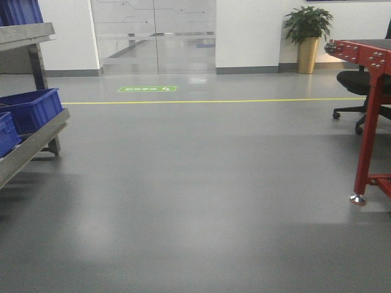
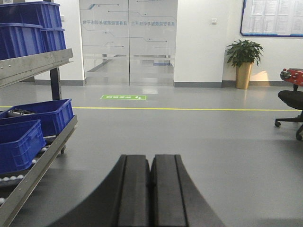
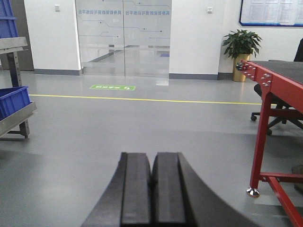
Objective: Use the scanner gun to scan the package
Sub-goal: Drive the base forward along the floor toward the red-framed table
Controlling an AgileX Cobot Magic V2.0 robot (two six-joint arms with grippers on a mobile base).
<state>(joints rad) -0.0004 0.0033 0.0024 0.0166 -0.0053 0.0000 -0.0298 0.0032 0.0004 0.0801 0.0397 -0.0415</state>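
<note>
Fingers of left gripper (image 2: 150,163) and right gripper (image 3: 152,163) pressed together, empty; package and scanner gun out of view, so direction and nearer arm can't be told

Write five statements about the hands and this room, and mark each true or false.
1. The left hand is shut with nothing between its fingers. True.
2. The right hand holds the scanner gun. False: it is shut and empty, and no scanner gun shows in any view.
3. Blue bins sit on the metal rack at the left. True.
4. The potted plant stands beside the rack. False: it stands at the far wall on the right side.
5. The package lies on the floor before the glass doors. False: no package shows; only a green floor sign lies there.
</note>
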